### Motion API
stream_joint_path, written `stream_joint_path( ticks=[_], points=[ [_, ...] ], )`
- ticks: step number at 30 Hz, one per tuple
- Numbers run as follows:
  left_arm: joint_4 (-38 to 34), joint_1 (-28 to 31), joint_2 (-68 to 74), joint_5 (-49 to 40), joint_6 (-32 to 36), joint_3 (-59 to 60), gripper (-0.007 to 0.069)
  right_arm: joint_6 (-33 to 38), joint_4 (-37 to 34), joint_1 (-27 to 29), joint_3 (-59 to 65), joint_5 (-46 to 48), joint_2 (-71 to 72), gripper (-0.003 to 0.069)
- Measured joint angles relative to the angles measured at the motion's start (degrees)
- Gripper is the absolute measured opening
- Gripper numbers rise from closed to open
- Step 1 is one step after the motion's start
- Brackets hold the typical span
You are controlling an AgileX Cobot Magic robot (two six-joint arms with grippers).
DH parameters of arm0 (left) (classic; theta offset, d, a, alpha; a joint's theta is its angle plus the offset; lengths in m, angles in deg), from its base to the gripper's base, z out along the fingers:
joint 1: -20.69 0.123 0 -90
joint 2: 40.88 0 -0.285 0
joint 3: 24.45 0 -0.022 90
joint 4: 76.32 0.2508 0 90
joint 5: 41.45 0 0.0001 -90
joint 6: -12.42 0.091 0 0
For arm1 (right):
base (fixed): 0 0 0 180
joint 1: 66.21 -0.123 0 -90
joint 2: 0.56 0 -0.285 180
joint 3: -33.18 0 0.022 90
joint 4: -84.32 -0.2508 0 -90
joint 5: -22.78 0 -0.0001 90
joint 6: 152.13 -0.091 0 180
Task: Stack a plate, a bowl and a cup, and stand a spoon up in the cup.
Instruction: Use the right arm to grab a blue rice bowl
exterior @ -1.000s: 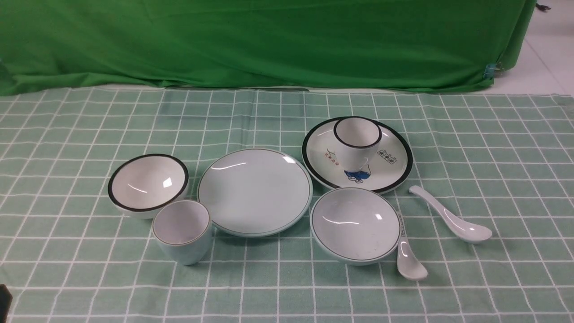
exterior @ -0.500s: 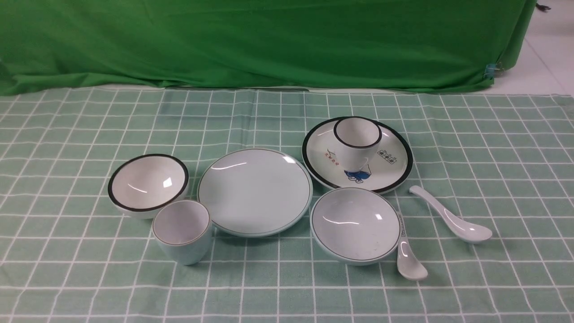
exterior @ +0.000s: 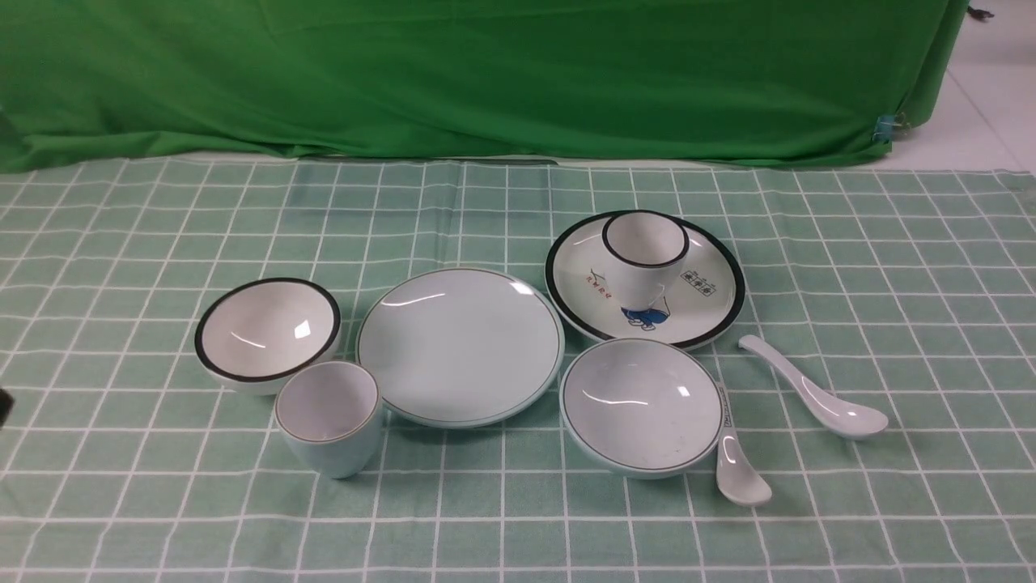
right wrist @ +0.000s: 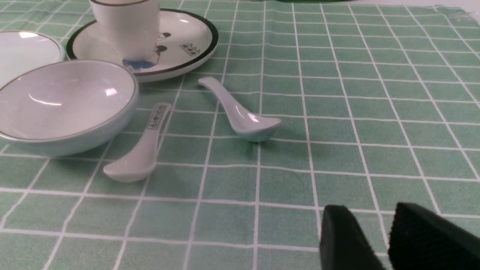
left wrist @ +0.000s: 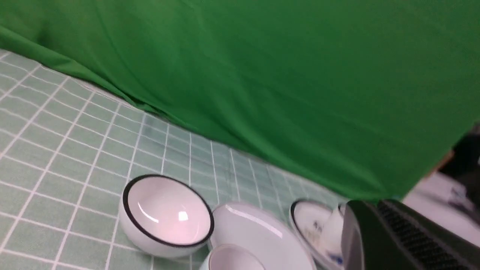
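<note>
The pale blue plate [exterior: 460, 346] lies mid-table. The pale blue bowl [exterior: 641, 405] sits to its right and the pale blue cup [exterior: 328, 417] stands at its front left. The plain white spoon [exterior: 817, 393] lies right of the bowl, bowl end to the right. My right gripper [right wrist: 371, 210] hovers low over bare cloth, nearer to me than the spoon [right wrist: 240, 112]. Its jaws are a little apart and empty. Of my left gripper only a blurred dark finger [left wrist: 378, 240] shows, at the lower right of its wrist view.
A white black-rimmed bowl [exterior: 267, 332] stands left of the plate. A white printed plate [exterior: 704, 316] behind the blue bowl carries a white black-rimmed cup [exterior: 645, 251]. A spoon with a marked handle [exterior: 732, 453] lies against the blue bowl's right side. A green curtain [exterior: 486, 73] hangs at the back.
A dark bit of the left arm at the front view's left edge has moved up from the bottom corner. None of the tableware has moved.
</note>
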Motion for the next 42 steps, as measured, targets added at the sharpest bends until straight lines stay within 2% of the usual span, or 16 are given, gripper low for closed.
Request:
stream_joint_path(
  ticks=[3,4,10,16,20,21,22,25,26,28,30,32,35,37,38,42],
  points=[
    [1.0,-2.5,8.9,-6.0,7.4,-5.9,0.0017,0.0,0.0,0.0,0.0,0.0,0.0,0.0242],
    [1.1,-2.8,10.0,-6.2,7.7,-6.1,0.0017,0.0,0.0,0.0,0.0,0.0,0.0,0.0242],
    [3.1,-13.7,23.3,-5.4,10.5,-8.6,0.0017,1.2,0.2,0.0,0.0,-0.6,0.0,0.0242],
    [2.9,-17.2,27.5,-5.4,13.1,-8.6,0.0017,0.4,0.1,0.0,0.0,-1.3,0.0,0.0242],
    [-0.2,-17.4,27.2,-5.9,14.0,-8.7,0.0017,-11.9,-2.7,0.0,0.0,-6.2,0.0,0.0242],
    [-0.2,-17.3,27.1,-5.9,14.0,-8.7,0.0017,-12.7,-2.7,0.0,0.0,-6.6,0.0,0.0242],
    [-0.7,-17.3,26.9,-6.0,14.5,-8.7,0.0017,-19.3,-3.1,0.0,0.0,-10.8,0.0,0.0242],
    [-0.8,-17.3,26.8,-5.8,15.2,-8.7,0.0017,-26.9,-3.5,0.0,0.0,-15.0,0.0,0.0242],
    [-0.8,-17.3,26.8,-5.8,15.2,-8.7,0.0017,-27.5,-3.5,0.0,0.0,-15.2,0.0,0.0242],
    [-0.8,-17.3,26.8,-5.0,15.7,-8.7,0.0017,-33.6,-3.6,-0.1,0.0,-16.5,0.0,0.024],
    [-1.1,-17.3,26.8,-3.9,15.9,-8.7,0.0017,-35.8,-3.7,-1.2,-0.8,-13.0,-0.6,0.0213],
    [-2.1,-17.3,26.8,-2.9,16.0,-8.7,0.0017,-34.0,-3.8,-2.9,-3.3,-8.1,-3.4,0.0172],
    [-3.5,-17.3,26.8,-2.6,16.8,-8.7,0.0017,-25.3,-3.9,-8.5,-11.4,0.7,-12.2,0.0123],
    [-4.2,-17.3,26.8,-2.4,18.0,-8.7,0.0017,-17.5,-3.7,-13.8,-19.4,6.7,-23.1,0.0111],
    [-4.2,-17.3,26.8,-2.4,18.3,-8.7,0.0017,-17.5,-3.7,-13.8,-19.4,6.7,-23.1,0.011],
    [-4.2,-17.3,26.8,-3.1,20.1,-8.7,0.0017,-8.1,-1.3,-21.6,-32.5,15.1,-43.9,0.0107]
  ],
)
